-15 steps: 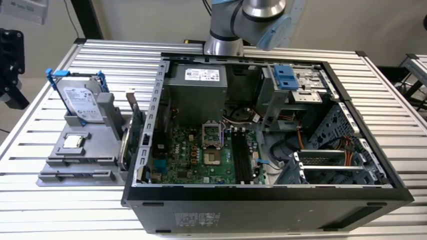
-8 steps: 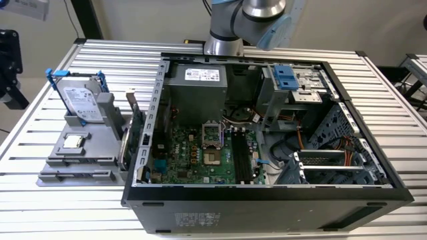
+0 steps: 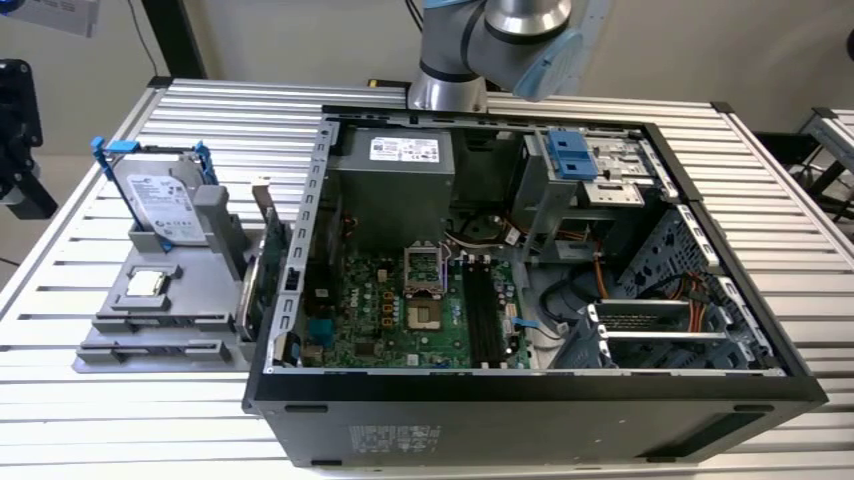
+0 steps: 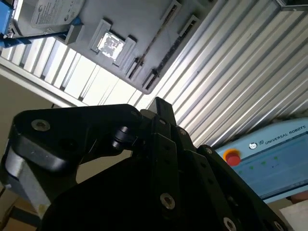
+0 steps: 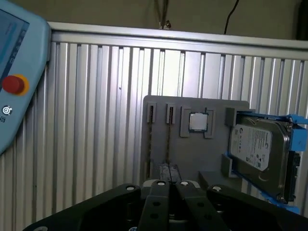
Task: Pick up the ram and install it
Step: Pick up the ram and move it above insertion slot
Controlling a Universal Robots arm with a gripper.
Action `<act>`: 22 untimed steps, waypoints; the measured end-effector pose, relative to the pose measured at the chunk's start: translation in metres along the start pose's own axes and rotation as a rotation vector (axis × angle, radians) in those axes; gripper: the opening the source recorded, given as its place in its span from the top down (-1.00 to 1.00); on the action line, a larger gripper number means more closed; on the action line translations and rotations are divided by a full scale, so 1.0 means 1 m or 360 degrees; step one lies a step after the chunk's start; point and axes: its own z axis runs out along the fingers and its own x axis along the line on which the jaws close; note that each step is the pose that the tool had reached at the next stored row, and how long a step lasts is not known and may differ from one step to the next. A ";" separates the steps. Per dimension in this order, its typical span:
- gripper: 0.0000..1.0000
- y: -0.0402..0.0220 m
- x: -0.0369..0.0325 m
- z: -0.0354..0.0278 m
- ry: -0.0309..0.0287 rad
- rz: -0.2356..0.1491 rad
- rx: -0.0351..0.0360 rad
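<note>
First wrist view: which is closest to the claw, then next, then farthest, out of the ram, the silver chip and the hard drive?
1. ram, in its slot straight ahead of the claw.
2. silver chip, one pocket over.
3. hard drive, at the holder's outer end.

Dark lettering on blue pendant (image 4: 269, 163)

The slatted metal table (image 3: 214, 120) bears an open computer case (image 3: 534, 425) beside a grey holder (image 3: 160, 328).
</note>
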 end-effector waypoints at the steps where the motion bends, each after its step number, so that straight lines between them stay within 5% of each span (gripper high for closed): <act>1: 1.00 0.0000 0.0000 0.0000 0.00000 0.0000 0.0000; 9: 1.00 0.0000 0.0000 0.0000 -0.00001 -0.0001 0.0000; 10: -1.00 0.0000 0.0000 0.0000 0.00000 -0.0001 0.0000; 22: -1.00 -0.0002 0.0000 0.0014 0.00000 -0.0001 0.0000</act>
